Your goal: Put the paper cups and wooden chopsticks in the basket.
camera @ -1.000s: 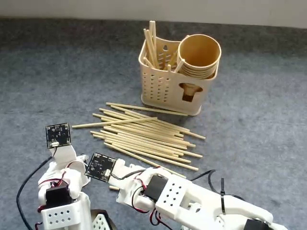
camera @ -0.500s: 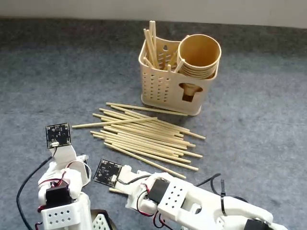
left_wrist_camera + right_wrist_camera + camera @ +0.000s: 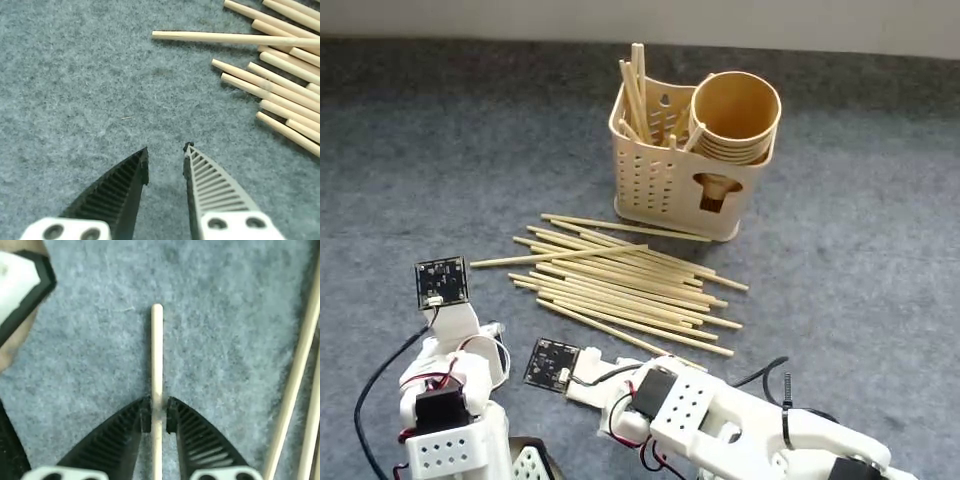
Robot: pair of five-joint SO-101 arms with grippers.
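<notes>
Task is running well along but not finished. The paper cups (image 3: 735,112) are sitting nested as one stack inside the basket (image 3: 655,195), so the cup part is looking done. A handful of upright chopsticks (image 3: 636,85) are standing in the compartment beside them.

Work remaining: a loose pile (image 3: 630,280) of chopsticks is lying on the grey counter (image 3: 430,170) in front of the basket, roughly parallel, some overlapping.

The right gripper (image 3: 158,416) has a single chopstick (image 3: 157,350) between its slightly open jaws, not yet gripped, partway along its length, off to one side of the pile. The stick is still lying on the counter.

The left gripper (image 3: 166,150) is hovering over bare counter near the pile's ends, jaws standing apart and holding nothing.

The sticks are showing as pale plain wood, thin, round and blunt-ended. The cups are looking tan.
</notes>
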